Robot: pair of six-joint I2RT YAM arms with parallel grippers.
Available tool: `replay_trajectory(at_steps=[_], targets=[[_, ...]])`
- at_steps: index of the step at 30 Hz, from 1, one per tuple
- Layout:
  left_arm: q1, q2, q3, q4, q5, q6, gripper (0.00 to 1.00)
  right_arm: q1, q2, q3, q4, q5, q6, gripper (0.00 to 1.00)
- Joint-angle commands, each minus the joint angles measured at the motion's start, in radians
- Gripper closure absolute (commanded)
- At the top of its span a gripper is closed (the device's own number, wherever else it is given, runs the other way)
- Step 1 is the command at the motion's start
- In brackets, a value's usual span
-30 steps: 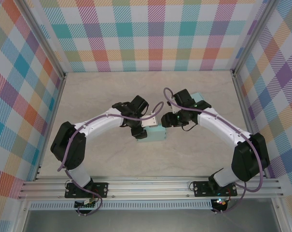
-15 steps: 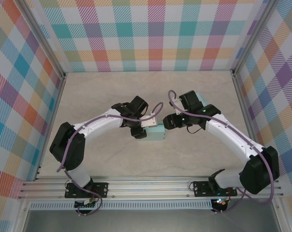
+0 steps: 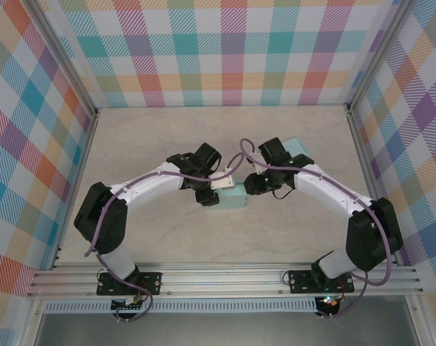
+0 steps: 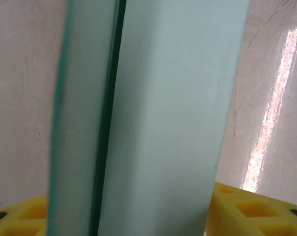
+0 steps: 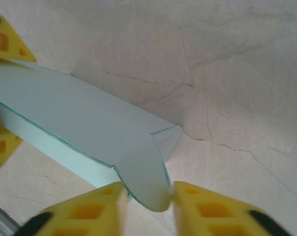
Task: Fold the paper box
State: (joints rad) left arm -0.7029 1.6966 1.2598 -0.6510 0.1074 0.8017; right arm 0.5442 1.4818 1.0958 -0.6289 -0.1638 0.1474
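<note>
While the left gripper (image 3: 210, 196) is clamping the paper box (image 3: 230, 200) across its body, the panels filling the gap between its yellow fingers (image 4: 246, 209), the right gripper (image 5: 147, 206) is sitting at the box's end. Seen from that gripper, the box's long axis is running away ahead and to its left. The rounded end flap (image 5: 143, 172) is pointing straight back at it, tip lying between its fingertips. Those jaws are standing close on either side of the flap; whether they are pinching it cannot be told. Judgement: the right arm is nearer the flap, so the tuck is falling to it, pushing along that axis toward the left gripper.
</note>
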Motion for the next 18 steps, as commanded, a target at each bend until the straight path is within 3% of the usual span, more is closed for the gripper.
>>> replay_trajectory(at_steps=[1,5,18], targets=[[-0.012,-0.032,-0.016,0.007,-0.012,0.01,0.43,0.006,0.015,0.044,0.017,-0.046,0.017,0.82],[-0.02,-0.03,-0.02,0.02,-0.028,0.008,0.52,0.007,0.006,0.041,0.017,-0.054,0.054,0.86],[-0.032,-0.017,-0.011,0.019,-0.044,0.005,0.52,0.009,0.021,0.036,0.026,-0.071,0.111,0.89]])
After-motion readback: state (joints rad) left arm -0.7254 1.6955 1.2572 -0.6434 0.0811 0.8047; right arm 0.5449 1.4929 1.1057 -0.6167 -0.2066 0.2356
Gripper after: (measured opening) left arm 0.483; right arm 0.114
